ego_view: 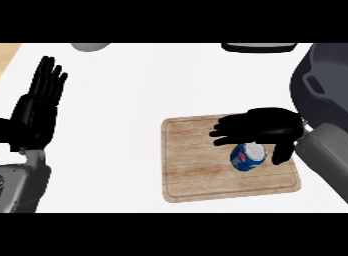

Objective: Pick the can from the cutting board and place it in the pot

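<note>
Nearest the camera, the right forearm [332,150] comes in from the lower right, its right hand [262,125] open above the blue can [247,157], thumb hanging by its right side and fingers reaching left past its top, though whether they touch it cannot be told. That can stands on the cutting board [206,165], toward its right half. It looks light, stiff and smooth-walled, likely slippery, so a hold around the middle of its side seems best. Beside the board at upper right sits the dark pot [332,85]. At the view's left, the left hand [37,107] rests open, fingers up.
</note>
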